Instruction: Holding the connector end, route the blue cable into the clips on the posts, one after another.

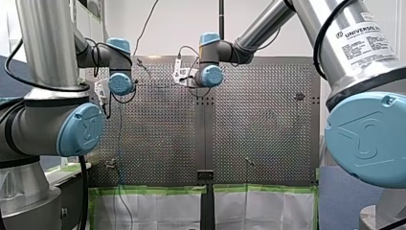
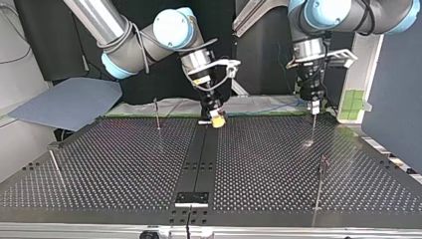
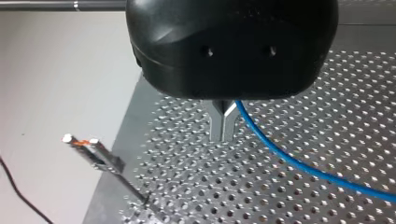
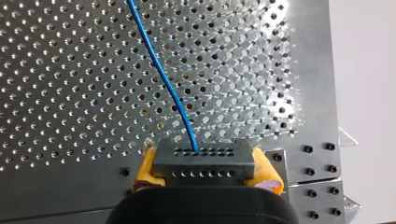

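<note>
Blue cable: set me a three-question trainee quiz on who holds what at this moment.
1. True or false: my right gripper clamps the grey connector between its yellow pads.
2. Pick one. In the left wrist view the blue cable leads away from: A) the metal fingers of my left gripper; B) the top of a post; C) a hole in the table.
3. Short answer: in the left wrist view, is the cable already in the clip on the post?

Key: 1 true; 2 A; 3 no, the cable lies apart from it.

Perforated metal table [image 2: 124, 164], thin posts [image 2: 157, 115] upright
</note>
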`<state>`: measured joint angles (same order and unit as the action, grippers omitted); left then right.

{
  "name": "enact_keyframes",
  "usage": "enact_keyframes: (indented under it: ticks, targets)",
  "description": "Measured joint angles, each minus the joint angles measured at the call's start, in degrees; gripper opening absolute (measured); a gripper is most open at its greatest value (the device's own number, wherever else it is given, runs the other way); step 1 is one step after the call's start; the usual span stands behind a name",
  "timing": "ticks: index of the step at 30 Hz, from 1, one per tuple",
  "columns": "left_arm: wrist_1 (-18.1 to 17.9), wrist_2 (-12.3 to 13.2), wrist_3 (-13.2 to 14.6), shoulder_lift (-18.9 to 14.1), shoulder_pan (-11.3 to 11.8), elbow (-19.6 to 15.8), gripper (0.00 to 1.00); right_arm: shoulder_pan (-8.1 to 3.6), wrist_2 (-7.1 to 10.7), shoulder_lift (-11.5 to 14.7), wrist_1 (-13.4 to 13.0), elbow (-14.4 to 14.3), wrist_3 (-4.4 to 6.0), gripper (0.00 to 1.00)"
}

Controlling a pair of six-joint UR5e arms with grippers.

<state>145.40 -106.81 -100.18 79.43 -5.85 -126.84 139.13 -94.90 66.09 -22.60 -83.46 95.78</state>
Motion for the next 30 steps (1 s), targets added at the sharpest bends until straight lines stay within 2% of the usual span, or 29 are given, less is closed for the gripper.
enact_keyframes:
  ticks: [8,18,24,30]
  targets:
    - [2.2,0.6,-3.6,-0.1,0.2,3.5,0.0,0.05,0.26,0.1,2.5,2.6,-0.01,0.0]
    - [3.0,0.6,-5.6,-0.2,0.4,5.6,0.0,-0.02,1.73,0.2,3.5,5.0,0.23,0.0]
    - [3.1,0.7,-6.4,-0.3,0.9,6.2,0.0,-0.44,2.41,0.2,5.2,7.7,0.34,0.0]
    - [3.4,1.9,-9.4,-0.4,1.8,9.3,0.0,-0.59,2.82,0.2,6.2,10.1,0.38,0.0]
